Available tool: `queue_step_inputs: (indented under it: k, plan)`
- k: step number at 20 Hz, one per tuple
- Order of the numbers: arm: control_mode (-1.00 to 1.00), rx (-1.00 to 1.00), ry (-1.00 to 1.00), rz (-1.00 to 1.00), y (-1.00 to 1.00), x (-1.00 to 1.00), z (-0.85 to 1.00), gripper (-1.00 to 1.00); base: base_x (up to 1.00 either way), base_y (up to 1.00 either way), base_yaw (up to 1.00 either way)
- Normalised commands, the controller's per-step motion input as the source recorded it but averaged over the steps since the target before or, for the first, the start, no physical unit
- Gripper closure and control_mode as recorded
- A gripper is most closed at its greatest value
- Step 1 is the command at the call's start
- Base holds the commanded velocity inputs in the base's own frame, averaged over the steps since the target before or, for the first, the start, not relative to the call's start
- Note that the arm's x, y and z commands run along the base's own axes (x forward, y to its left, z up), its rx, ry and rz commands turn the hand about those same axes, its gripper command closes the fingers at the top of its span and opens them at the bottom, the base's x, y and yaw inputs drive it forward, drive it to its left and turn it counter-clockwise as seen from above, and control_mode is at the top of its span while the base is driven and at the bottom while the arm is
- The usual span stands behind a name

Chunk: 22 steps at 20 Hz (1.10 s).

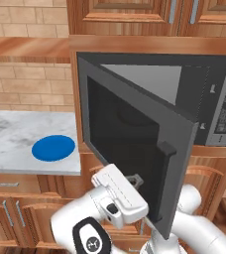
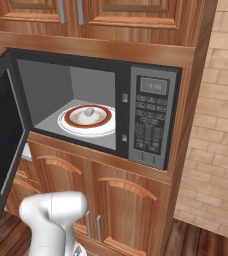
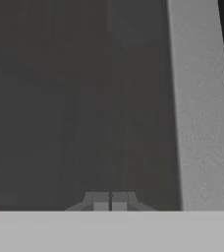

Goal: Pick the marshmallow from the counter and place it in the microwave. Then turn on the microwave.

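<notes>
**Door half open, marshmallow loaded: risks and inventory**

The marshmallow (image 2: 89,111) sits on the white red-rimmed plate (image 2: 71,123) inside the microwave (image 2: 151,80), so the placing step appears complete. The end effector (image 3: 110,201) is fully closed with nothing between its tips; the hand view shows them almost against the dark glass of the door (image 1: 135,144), near the grey frame of the door's edge.

Possible failures, as judged from this arrangement:
- The closed tips could slide along the smooth glass instead of driving the door, leaving it ajar.
- Too hard a push could slam the door and jolt the small cylinder off its plate.
- If the door does not latch, pressing a button on the keypad (image 2: 150,131) would probably not start the oven.
- The arm stands close beneath the swinging door, so its links may obstruct the swing.

Counts: one marshmallow, one microwave, one door, one keypad, one red-rimmed plate, one blue plate (image 1: 53,148) on the marble tabletop (image 1: 16,134), one end effector.
</notes>
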Motion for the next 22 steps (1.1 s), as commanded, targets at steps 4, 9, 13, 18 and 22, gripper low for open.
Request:
queue_step_inputs:
  k: [4, 9, 13, 18, 22]
  plan:
    - [-1.00, 0.00, -0.01, 0.00, -0.31, -0.04, 0.14, 1.00, 0.00, 0.00, 0.00]
    - [-1.00, 0.00, 0.00, 0.00, -0.32, 0.00, 0.14, 1.00, 0.00, 0.00, 0.00]
    - [-1.00, 0.00, 0.00, 0.00, -0.35, 0.00, 0.16, 1.00, 0.00, 0.00, 0.00]
    - [-1.00, 0.00, 0.00, 0.00, -0.34, 0.00, 0.15, 1.00, 0.00, 0.00, 0.00]
    - [-1.00, 0.00, 0.00, 0.00, -0.33, 0.00, 0.13, 1.00, 0.00, 0.00, 0.00]
